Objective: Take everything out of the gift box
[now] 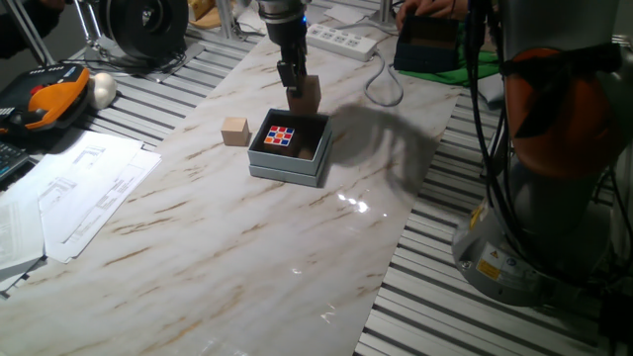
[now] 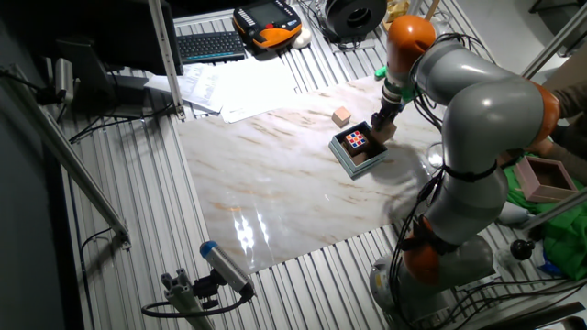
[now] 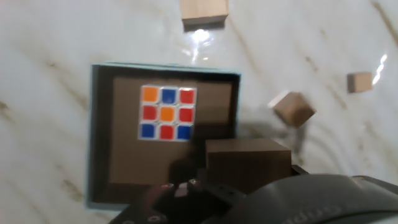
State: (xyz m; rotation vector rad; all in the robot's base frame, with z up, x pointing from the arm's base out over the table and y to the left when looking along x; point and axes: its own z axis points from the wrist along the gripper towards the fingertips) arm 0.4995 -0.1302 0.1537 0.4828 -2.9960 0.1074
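The grey-blue gift box [image 1: 287, 170] stands mid-table; it also shows in the hand view [image 3: 98, 137] and the other fixed view [image 2: 346, 159]. The multicoloured puzzle cube [image 1: 280, 136] lies inside it [image 3: 166, 113]. My gripper [image 1: 300, 91] hangs over the box's far edge, shut on a tan wooden block [image 1: 310, 95], which looms dark and close in the hand view [image 3: 247, 163]. A second wooden block [image 1: 234, 131] sits on the marble left of the box [image 3: 204, 11]. A third block [image 3: 293, 109] lies askew beyond the box's far side.
A tiny brown wooden bit [image 3: 359, 81] lies on the marble past the askew block. A power strip [image 1: 341, 40] and a dark box on green cloth [image 1: 430, 44] are at the far end. Papers [image 1: 79, 188] lie left. The arm's base [image 1: 554, 148] stands right.
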